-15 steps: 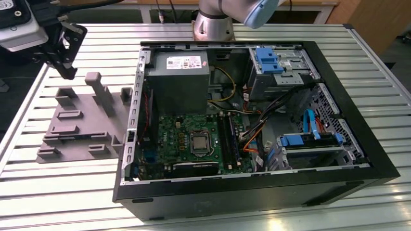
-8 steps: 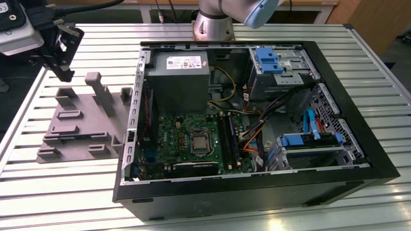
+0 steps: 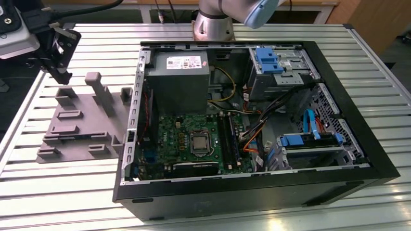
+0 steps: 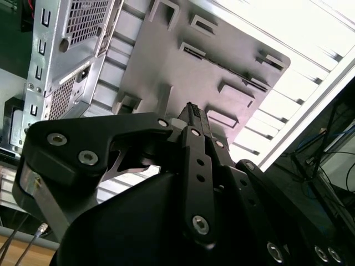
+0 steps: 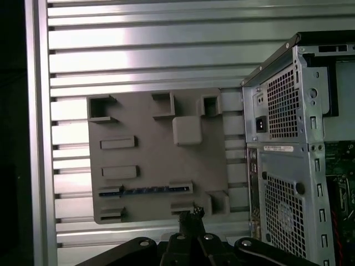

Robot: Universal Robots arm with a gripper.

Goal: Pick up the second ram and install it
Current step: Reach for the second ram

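I read the task as barely begun. The second ram (image 5: pixel 145 190) stands on its long edge in a slot of the grey holder block (image 5: pixel 155 149), and nothing grips it. My gripper (image 5: pixel 191 213) hangs above 1 edge of the holder. Its fingers look closed together on nothing and are clear of the stick. The open computer case (image 3: pixel 359 144) stands just beside the holder, and the green circuit board (image 3: pixel 186 139) is inside it. Both the pickup and the seating are left to do.
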